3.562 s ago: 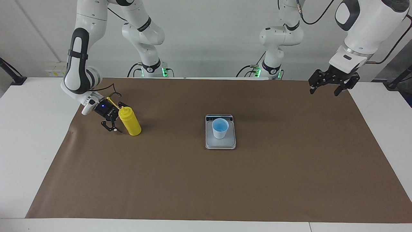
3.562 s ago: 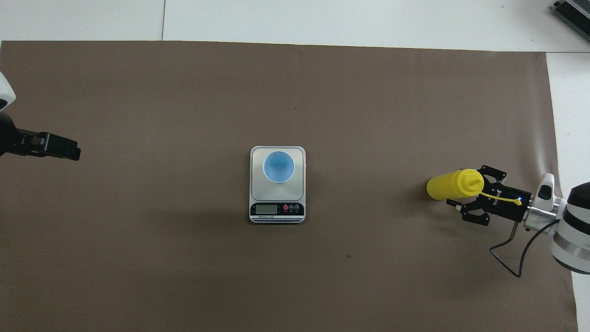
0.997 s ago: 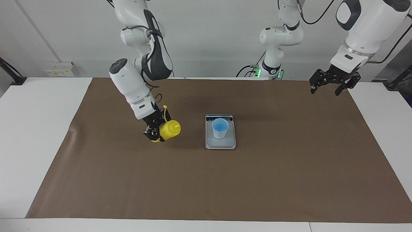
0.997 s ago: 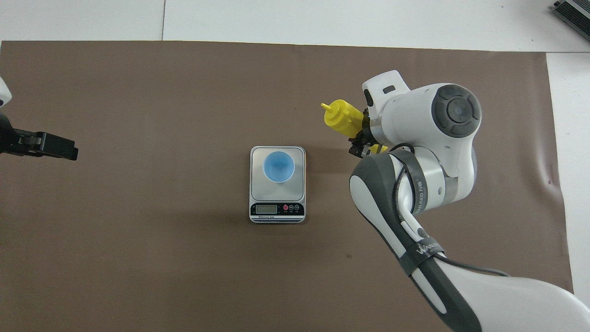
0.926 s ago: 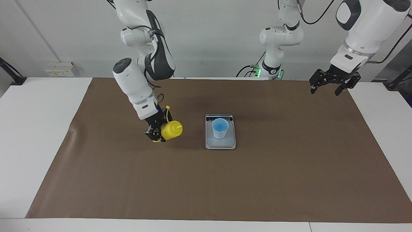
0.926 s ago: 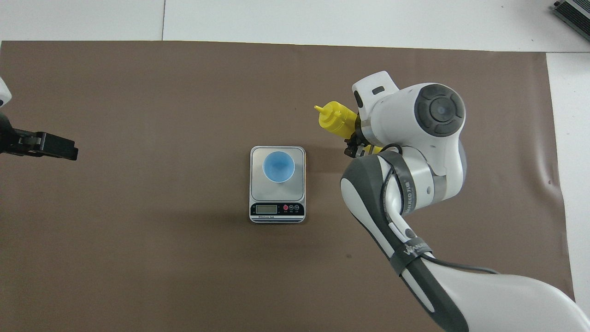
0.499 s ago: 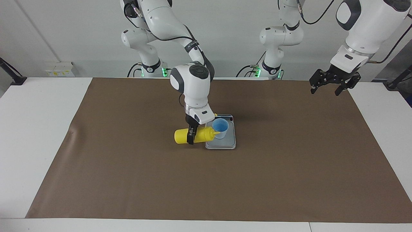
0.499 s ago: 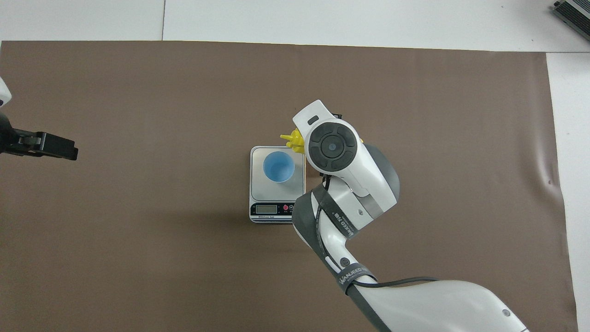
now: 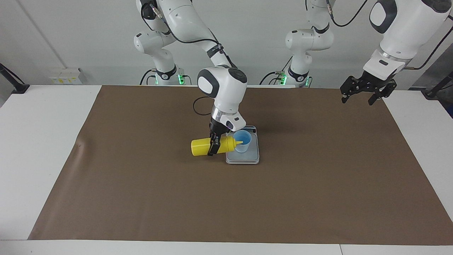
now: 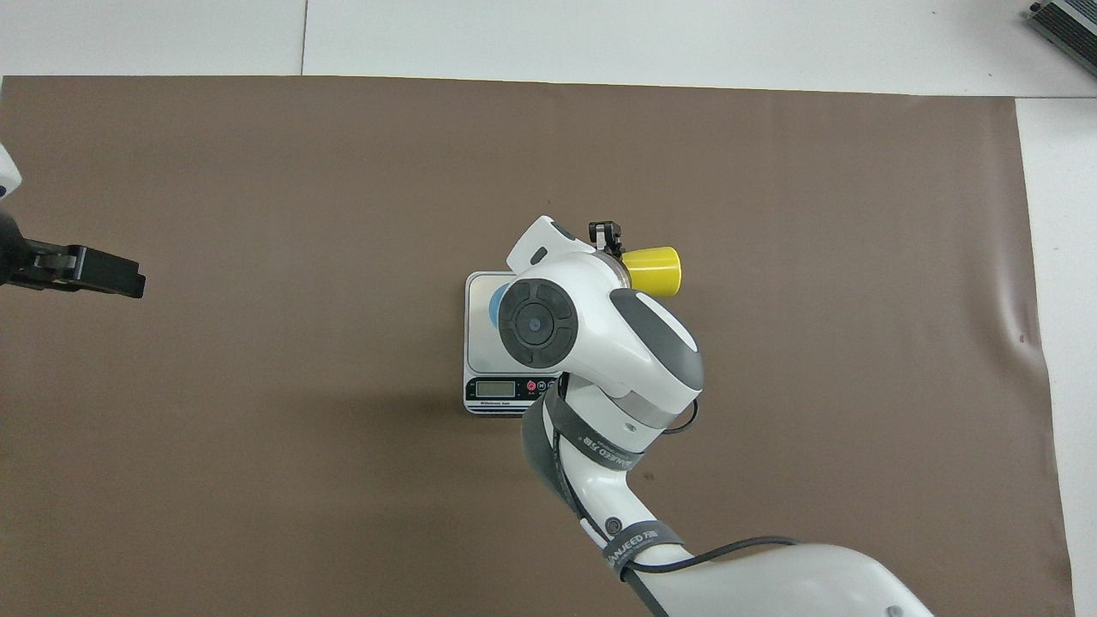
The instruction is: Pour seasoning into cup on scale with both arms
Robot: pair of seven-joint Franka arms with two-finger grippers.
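The yellow seasoning bottle point(image 9: 201, 147) lies level in the air, with my right gripper point(image 9: 213, 145) shut around its middle. Its nozzle rests at the rim of the light-blue cup point(image 9: 245, 144), which stands on the silver-grey scale point(image 9: 244, 158). From overhead, the right arm covers most of the cup point(image 10: 493, 307). The bottle's base point(image 10: 653, 269), a sliver of the cup and much of the scale, with its display, show there. My left gripper point(image 9: 366, 92) hangs open and holds nothing above the mat at the left arm's end; overhead it sits at the mat's edge point(image 10: 86, 271).
A brown mat point(image 9: 226, 202) covers the white table. Two smaller white arms with green lights point(image 9: 161, 69) point(image 9: 300, 67) stand at the robots' edge. The mat has a crease point(image 9: 79, 145) toward the right arm's end.
My right arm carried the bottle from the right arm's end of the mat over to the scale and tipped it level, bringing the nozzle to the cup's rim. The left arm stayed still.
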